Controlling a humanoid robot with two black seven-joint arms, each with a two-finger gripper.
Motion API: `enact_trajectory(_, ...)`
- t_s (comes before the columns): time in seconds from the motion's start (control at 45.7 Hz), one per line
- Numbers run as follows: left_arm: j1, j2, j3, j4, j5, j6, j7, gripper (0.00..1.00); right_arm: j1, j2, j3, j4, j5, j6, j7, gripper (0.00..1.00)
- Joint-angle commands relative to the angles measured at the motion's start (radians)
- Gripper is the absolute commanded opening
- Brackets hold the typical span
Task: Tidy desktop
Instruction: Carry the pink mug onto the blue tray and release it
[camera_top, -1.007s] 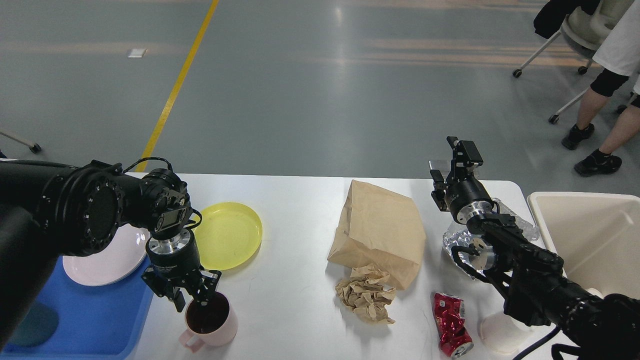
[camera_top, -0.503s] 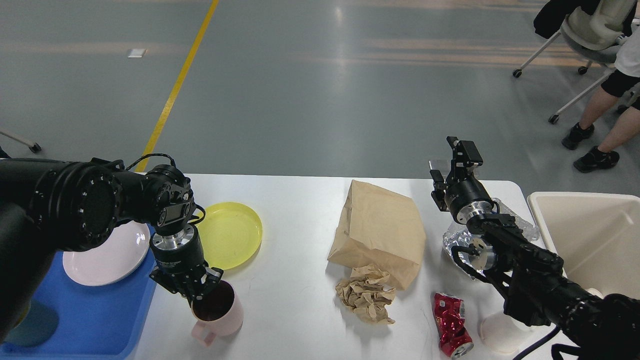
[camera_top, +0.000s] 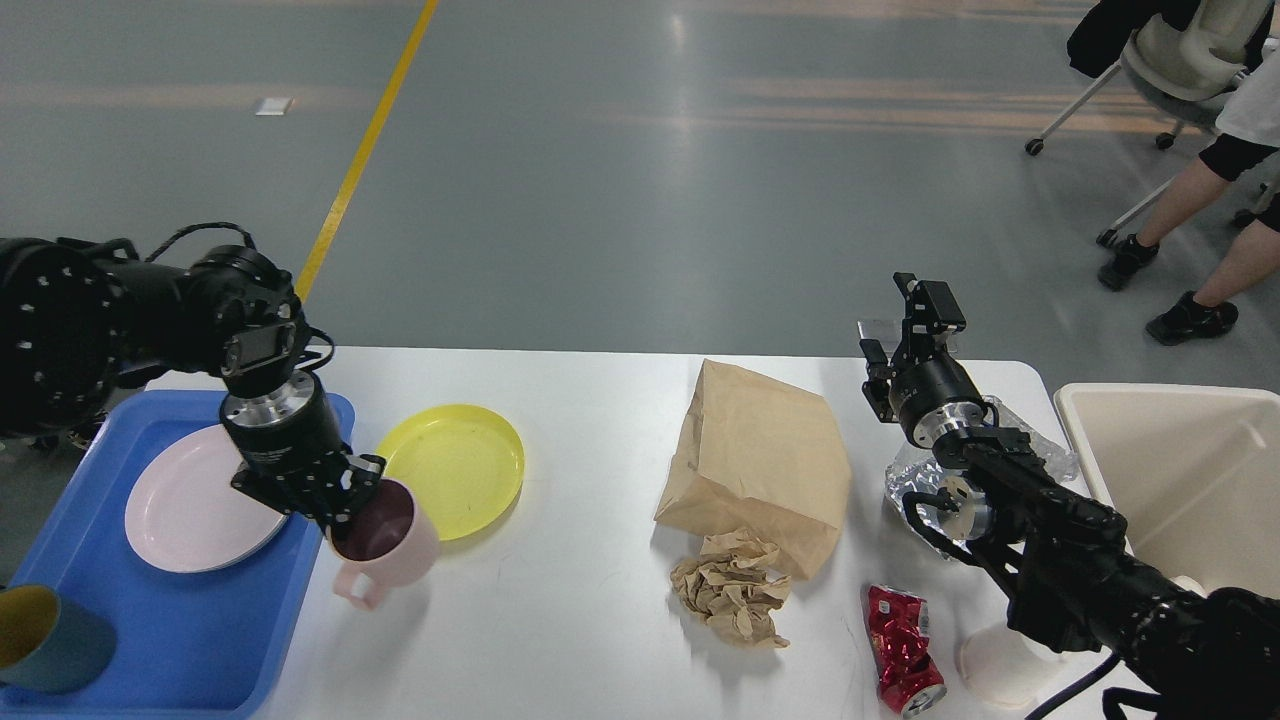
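The white desktop (camera_top: 600, 450) carries litter and dishes. My left gripper (camera_top: 338, 508) is shut on the rim of a pink mug (camera_top: 392, 548) with a dark inside. It holds the mug tilted, a little above the desktop, between the blue tray (camera_top: 150, 640) and a yellow plate (camera_top: 455, 468). My right gripper (camera_top: 912, 310) is raised above the far right edge of the desktop, behind crumpled foil (camera_top: 915, 480). It is dark and wide open, its two fingers plainly apart.
The tray holds a pale plate (camera_top: 190, 510) and a teal cup (camera_top: 40, 640). A brown paper bag (camera_top: 760, 465), crumpled paper (camera_top: 735, 595), a crushed red can (camera_top: 905, 660) and a white cup (camera_top: 1000, 665) lie mid-right. A cream bin (camera_top: 1180, 480) stands at right.
My left gripper lifted the pink mug by its rim and carried it up and left towards the blue tray. The right arm has not moved.
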Motion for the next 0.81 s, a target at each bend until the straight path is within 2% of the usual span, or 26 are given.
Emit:
enact_trajectory(0.0,-0.004,0.122,0.003,0.005,0.004,0.000,0.014,0.00,0.000,0.001,0.000,0.000,0.000,0.000,0.000,1.00)
enact_trajectory(0.197,0.007,0.227,0.003,0.006,0.004,0.000,0.081,0.00,0.000,0.001,0.000,0.000,0.000,0.000,0.000,1.00)
enact_trajectory(0.306,0.027,0.262,0.003,0.006,0.004,0.000,0.098,0.00,0.001,0.001,0.000,0.000,0.000,0.000,0.000,1.00)
enact_trajectory(0.788,0.173,0.291,0.002,0.017,0.004,0.000,0.098,0.00,0.000,0.001,0.000,0.000,0.000,0.000,0.000,1.00)
